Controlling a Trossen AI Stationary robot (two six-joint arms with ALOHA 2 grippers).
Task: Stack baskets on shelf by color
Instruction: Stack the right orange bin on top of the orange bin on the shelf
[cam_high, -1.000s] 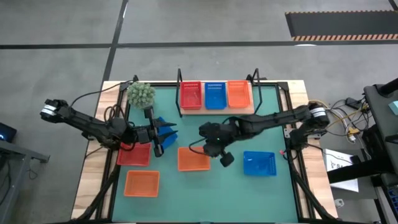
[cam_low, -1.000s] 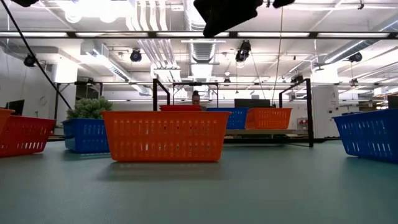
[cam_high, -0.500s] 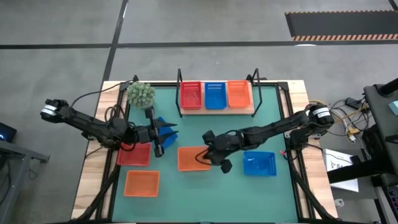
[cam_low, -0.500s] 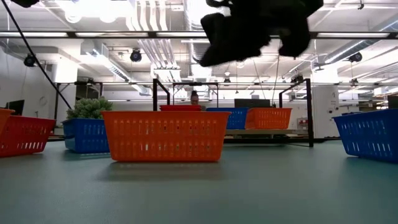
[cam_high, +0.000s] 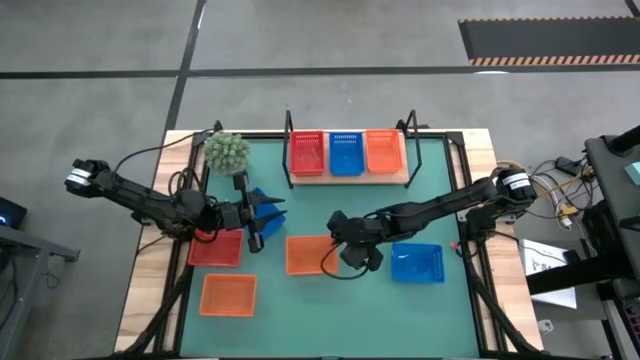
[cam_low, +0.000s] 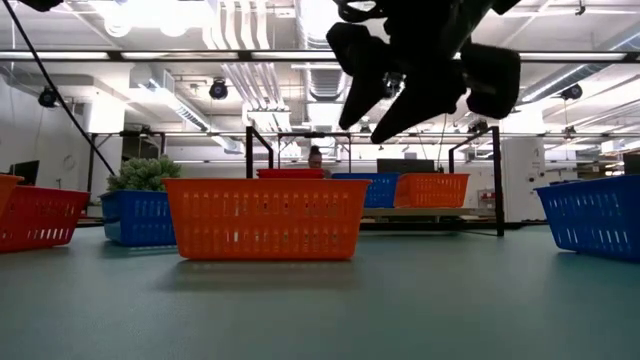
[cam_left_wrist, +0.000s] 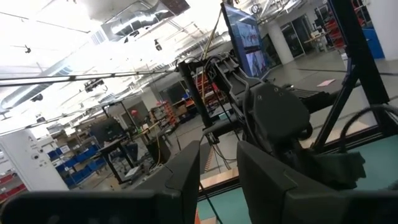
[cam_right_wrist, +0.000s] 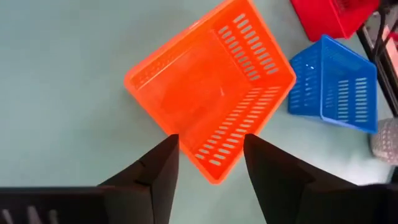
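Hovering above the far-right corner of the middle orange basket (cam_high: 311, 255), the right gripper (cam_high: 352, 256) is seen with its fingers (cam_right_wrist: 155, 174) spread apart and nothing between them; in the right wrist view the basket's corner lies under the gap. This orange basket is placed on the green mat (cam_high: 420, 300), in front of the shelf (cam_high: 348, 178). On the shelf, one red basket (cam_high: 306, 153), one blue basket (cam_high: 345, 153) and one orange basket (cam_high: 383, 151) are set side by side. To the right of the middle orange basket a blue basket (cam_high: 417, 263) is located; to its left a red basket (cam_high: 216, 248) lies flat, and a second orange basket (cam_high: 228, 295) is found in front of that red one. The left gripper (cam_high: 262, 212) is positioned left of the middle orange basket, high above a turned blue basket (cam_high: 266, 199) that stands on the mat; its fingers are empty. A green plant (cam_high: 226, 151) stands left of the shelf.
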